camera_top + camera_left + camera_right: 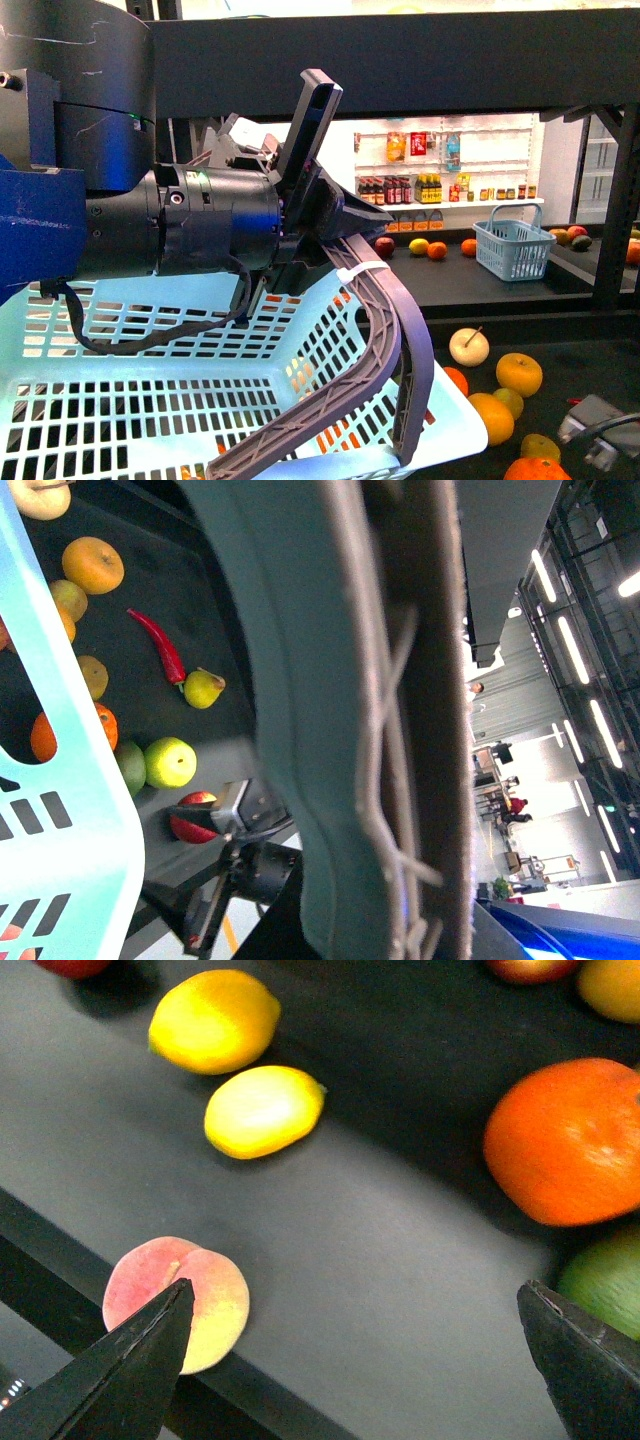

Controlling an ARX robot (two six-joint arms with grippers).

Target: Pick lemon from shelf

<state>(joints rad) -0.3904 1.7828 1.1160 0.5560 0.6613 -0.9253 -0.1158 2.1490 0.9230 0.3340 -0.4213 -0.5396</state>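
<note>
In the right wrist view the lemon (263,1110), pale yellow and oval, lies on the shelf's dark tray (400,1230), beside a deeper yellow fruit (215,1020). My right gripper (355,1298) is open and short of the lemon, with only bare tray between its black fingertips (165,1325). One tip overlaps a peach (205,1295) at the tray's edge. In the front view the right gripper (598,428) shows low at the right, over the fruit. My left gripper (325,215) is shut on the grey handle (395,330) of a light-blue basket (120,400), held before the black shelf (400,60).
An orange (570,1140) and a green fruit (605,1280) lie near the right gripper's other tip. The left wrist view, mostly filled by the handle (330,720), also shows a red chili (160,645), a pear (203,688) and a green apple (170,762). A second small basket (513,248) stands farther back.
</note>
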